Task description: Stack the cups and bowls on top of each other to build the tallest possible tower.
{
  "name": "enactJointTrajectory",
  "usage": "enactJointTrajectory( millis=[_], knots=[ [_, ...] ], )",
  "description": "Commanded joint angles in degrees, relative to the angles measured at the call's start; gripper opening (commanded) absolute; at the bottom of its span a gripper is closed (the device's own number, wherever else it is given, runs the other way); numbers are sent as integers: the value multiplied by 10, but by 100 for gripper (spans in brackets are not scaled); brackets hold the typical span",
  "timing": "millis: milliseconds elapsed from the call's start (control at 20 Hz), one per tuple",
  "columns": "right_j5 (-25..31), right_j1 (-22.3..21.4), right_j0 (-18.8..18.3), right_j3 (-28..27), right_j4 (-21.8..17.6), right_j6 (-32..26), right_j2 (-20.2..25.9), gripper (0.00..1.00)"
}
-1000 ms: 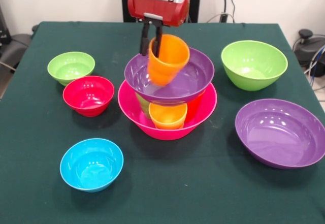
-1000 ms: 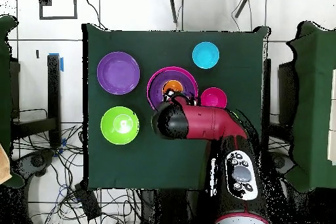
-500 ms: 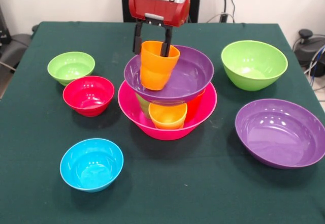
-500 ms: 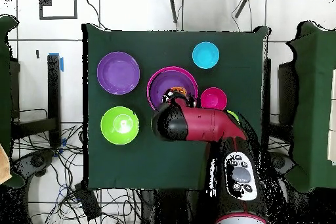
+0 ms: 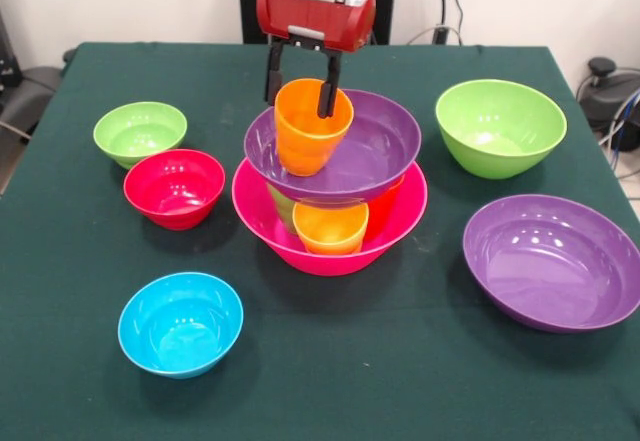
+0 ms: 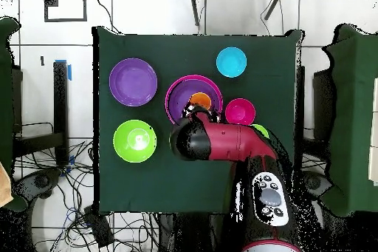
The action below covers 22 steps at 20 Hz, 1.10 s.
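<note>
In the front view, the tower (image 5: 330, 186) stands at the centre of the dark green cloth-covered table (image 5: 400, 381); its base is the large hot-pink glossy plastic bowl (image 5: 400, 223), which holds a yellow-orange plastic tumbler (image 5: 331, 228) at its near side, with slivers of a green cup (image 5: 281, 206) and a red-orange cup (image 5: 385, 209) behind it; a wide shallow purple plastic bowl (image 5: 375, 151) rests on top of these cups; an orange plastic tumbler (image 5: 311, 126) stands upright inside that purple bowl, toward its left side.

The red and black robot gripper (image 5: 300, 86) hangs from the top centre of the frame; its 2 dark fingers (image 5: 272, 73) are spread apart, 1 on either side of the orange tumbler's rim, released rather than clamped on it; whether either finger touches the cup is unclear.

Around the tower: a small light-green plastic bowl (image 5: 140, 131) at the left, near the table's left edge; a red plastic bowl (image 5: 174, 187) just below it, a narrow gap from the pink bowl; a blue plastic bowl (image 5: 180, 323) at lower left, well apart from the tower; a medium light-green plastic bowl (image 5: 500, 126) at upper right; a 2nd wide purple plastic bowl (image 5: 552, 261) at right, its rim close to the table's right edge.

Bare cloth lies across the bottom of the frame and at the upper left corner; in the overhead view the arm (image 6: 221, 140) covers the lower part of the tower.
</note>
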Motion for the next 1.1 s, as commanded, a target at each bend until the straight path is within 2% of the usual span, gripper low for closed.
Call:
enactJointTrajectory(
  millis=[50, 500, 1100],
  knots=[
    [-5, 22, 7, 25, 10, 61, 35, 100],
    [15, 24, -25, 9, 0, 23, 62, 100],
    [133, -62, -58, 26, 25, -21, 89, 100]
  ],
)
